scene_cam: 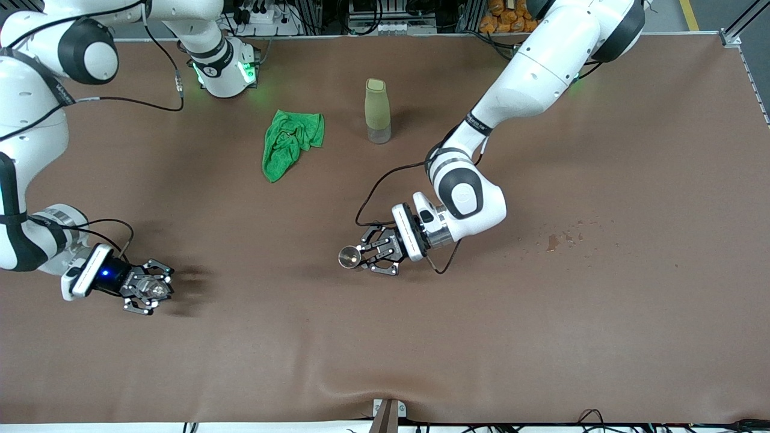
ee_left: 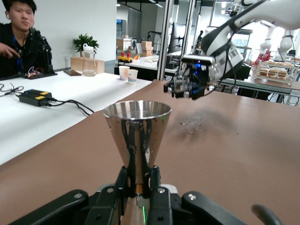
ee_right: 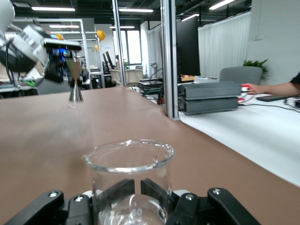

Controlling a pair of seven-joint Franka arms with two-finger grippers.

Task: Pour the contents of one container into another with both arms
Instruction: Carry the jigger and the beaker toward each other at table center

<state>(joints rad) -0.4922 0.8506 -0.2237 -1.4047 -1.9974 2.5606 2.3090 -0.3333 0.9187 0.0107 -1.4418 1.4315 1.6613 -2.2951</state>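
The silvery metal cup (scene_cam: 348, 257) stands upright over the middle of the table, with my left gripper (scene_cam: 361, 257) shut on its narrow waist. In the left wrist view the cup (ee_left: 137, 123) flares wide above the gripper (ee_left: 138, 182), one finger (ee_left: 122, 183) pressing each side. My right gripper (scene_cam: 160, 289) is shut on the tiny clear beaker (scene_cam: 154, 289) over the right arm's end of the table. In the right wrist view the beaker (ee_right: 129, 161) sits upright in the gripper (ee_right: 136, 188). I cannot tell what the beaker holds.
A tall yellowish-green bottle (scene_cam: 378, 112) stands farther from the front camera than the metal cup, and a crumpled green cloth (scene_cam: 290, 142) lies beside it. Small wet spots (scene_cam: 562, 237) mark the table toward the left arm's end.
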